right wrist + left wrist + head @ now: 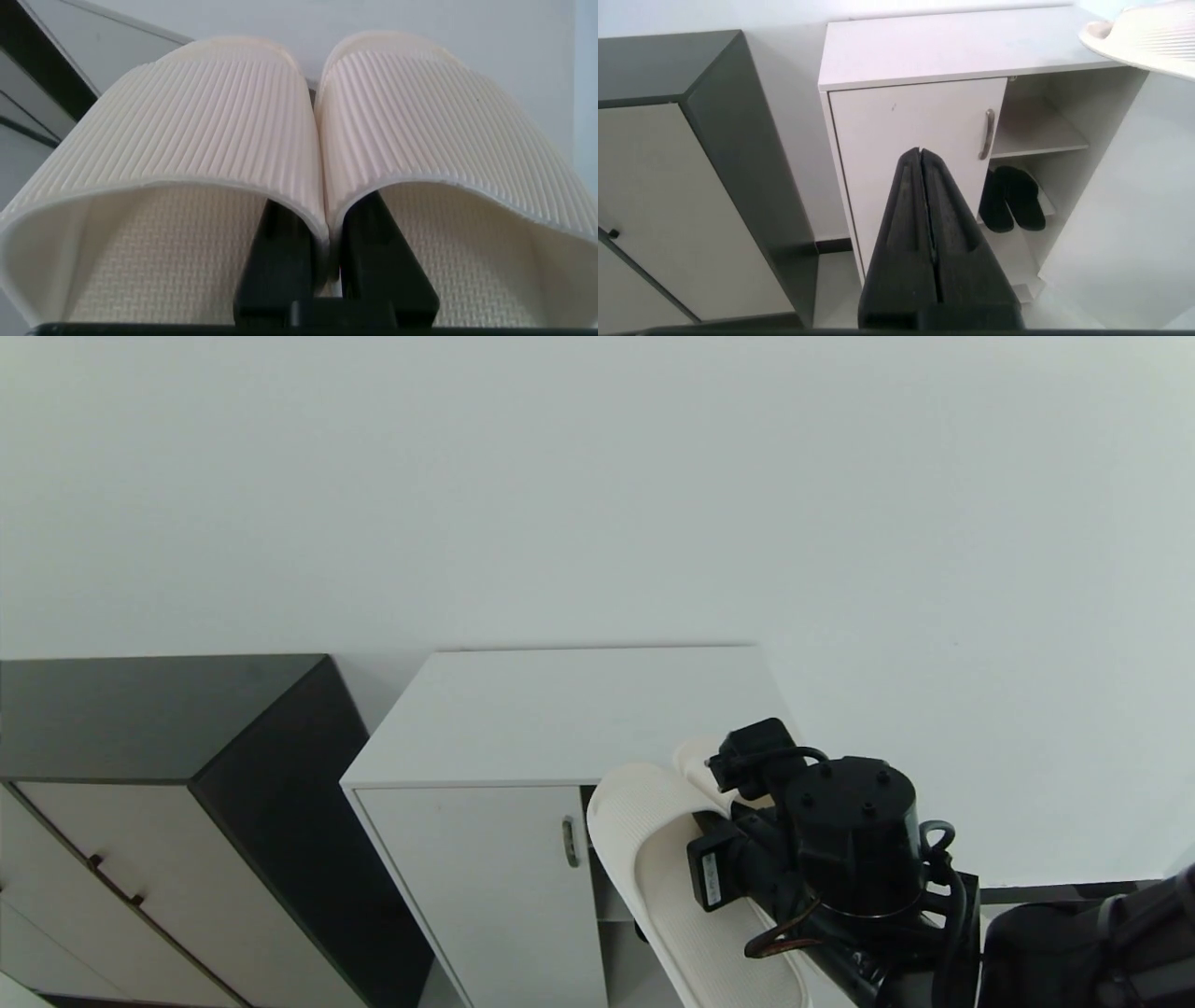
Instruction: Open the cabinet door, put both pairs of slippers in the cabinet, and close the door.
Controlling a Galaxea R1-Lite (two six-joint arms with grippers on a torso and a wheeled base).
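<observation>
- Head view: the white cabinet (560, 709) stands at lower centre, with a dark cabinet (233, 775) beside it at lower left. The left door (485, 887) is closed, and its handle (569, 841) sits at the door's right edge. Just right of the handle, the other half of the cabinet is open. The cream slippers (653, 821) are held up at lower right of centre, in front of that opening.
- Left wrist view: the left claw (926, 233) is at lower centre, clenched on nothing with its pads pressed together, apart from the cabinet. The black slippers (1013, 198) lie side by side on a lower shelf in the open right half, under an upper shelf (1036, 135).
- Right wrist view: the right claw (322, 252) grasps the cream slippers by their two touching inner walls. One of its fingers (271, 261) reaches under each strap.
- Step in hand, as I judge it: the door is open and one pair is stowed, so the second pair is now being brought in.
- The next move calls for lowering the cream pair through the open half, clear of the closed door's edge, and onto a shelf. After that the claw releases and draws back, and the door gets shut.
</observation>
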